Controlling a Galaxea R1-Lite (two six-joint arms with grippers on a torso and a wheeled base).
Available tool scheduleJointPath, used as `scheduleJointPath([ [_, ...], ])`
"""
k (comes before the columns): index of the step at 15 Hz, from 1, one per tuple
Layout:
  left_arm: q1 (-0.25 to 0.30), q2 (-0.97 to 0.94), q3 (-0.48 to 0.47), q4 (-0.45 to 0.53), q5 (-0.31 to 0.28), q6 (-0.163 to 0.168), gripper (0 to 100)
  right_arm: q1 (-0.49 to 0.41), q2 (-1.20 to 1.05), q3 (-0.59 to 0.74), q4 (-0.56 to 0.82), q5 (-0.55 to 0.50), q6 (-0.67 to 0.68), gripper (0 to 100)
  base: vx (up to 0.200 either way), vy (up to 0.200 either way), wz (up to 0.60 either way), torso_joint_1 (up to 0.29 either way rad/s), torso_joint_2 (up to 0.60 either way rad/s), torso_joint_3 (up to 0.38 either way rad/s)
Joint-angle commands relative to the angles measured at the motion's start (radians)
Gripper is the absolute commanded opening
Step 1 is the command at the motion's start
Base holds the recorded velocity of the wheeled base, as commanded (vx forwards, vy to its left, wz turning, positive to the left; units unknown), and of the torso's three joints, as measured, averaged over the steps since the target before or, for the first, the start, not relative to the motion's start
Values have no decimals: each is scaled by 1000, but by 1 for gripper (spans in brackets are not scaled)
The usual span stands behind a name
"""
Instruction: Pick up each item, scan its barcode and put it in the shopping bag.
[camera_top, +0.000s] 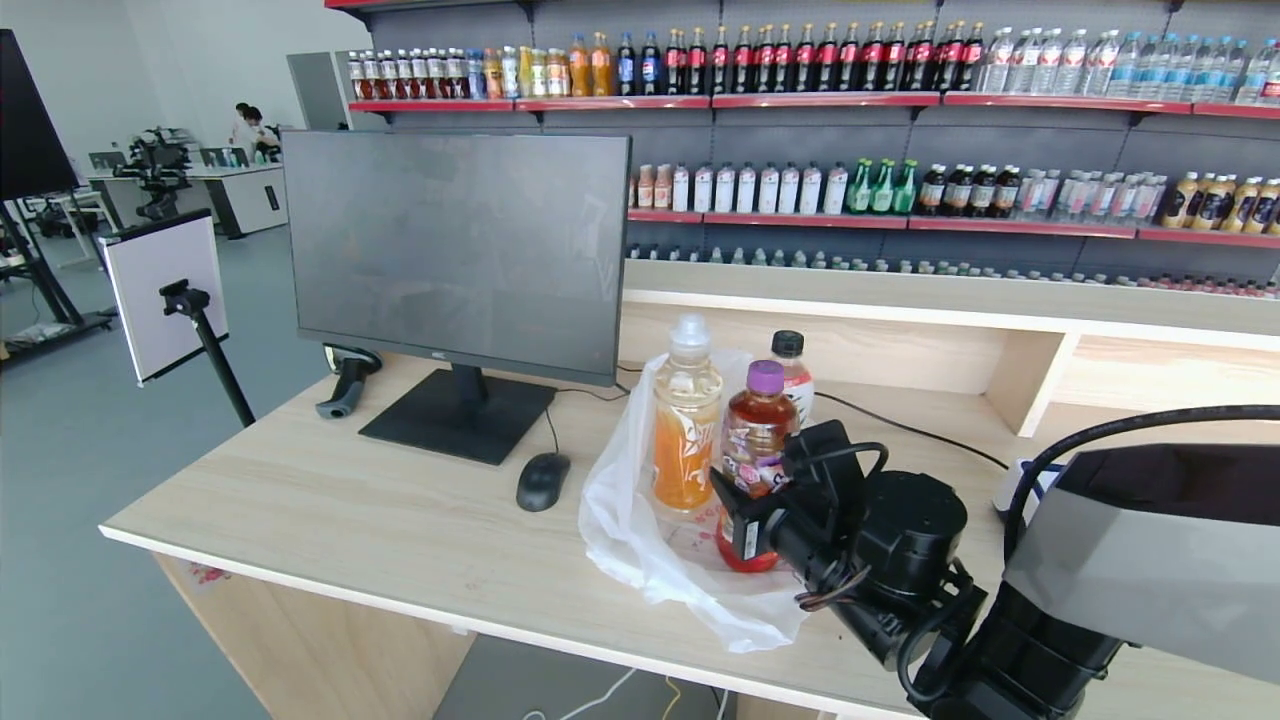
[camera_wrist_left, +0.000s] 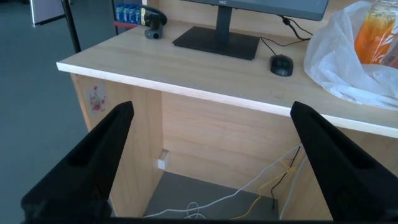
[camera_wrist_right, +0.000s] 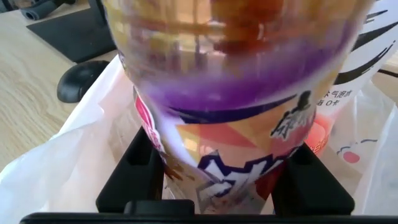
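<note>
My right gripper (camera_top: 748, 500) is shut on a purple-capped bottle of red-brown drink (camera_top: 755, 440), held upright with its base down in the white plastic shopping bag (camera_top: 640, 560). In the right wrist view the bottle's purple label (camera_wrist_right: 236, 106) sits between the black fingers (camera_wrist_right: 134, 174). An orange drink bottle with a white cap (camera_top: 686, 430) stands in the bag beside it, and a black-capped bottle (camera_top: 792, 365) stands just behind. My left gripper (camera_wrist_left: 211, 162) is open, low in front of the table's front edge (camera_wrist_left: 186, 87), holding nothing.
A dark monitor (camera_top: 460, 250) stands at the back left of the wooden table (camera_top: 350, 520), with a black mouse (camera_top: 542, 480) before it and a handheld barcode scanner (camera_top: 345, 385) to its left. Cables run behind the bag. Drink shelves line the wall.
</note>
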Motion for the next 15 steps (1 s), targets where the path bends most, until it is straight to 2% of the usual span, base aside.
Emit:
scheduleJointPath([
  [1, 0, 0, 0, -1, 0, -1, 100, 0, -24, 43, -3, 0, -1, 0, 0, 0, 0, 0, 0, 0],
  [8, 2, 0, 0, -1, 0, -3, 100, 0, -24, 56, -3, 1, -4, 0, 0, 0, 0, 0, 0, 0],
  [9, 0, 0, 0, -1, 0, -3, 100, 0, -24, 59, -3, 1, -4, 100, 0, 0, 0, 0, 0, 0],
  [15, 0, 0, 0, 4, 0, 1, 100, -20, -110, 154, -3, 0, -2, 100, 0, 0, 0, 0, 0, 0],
])
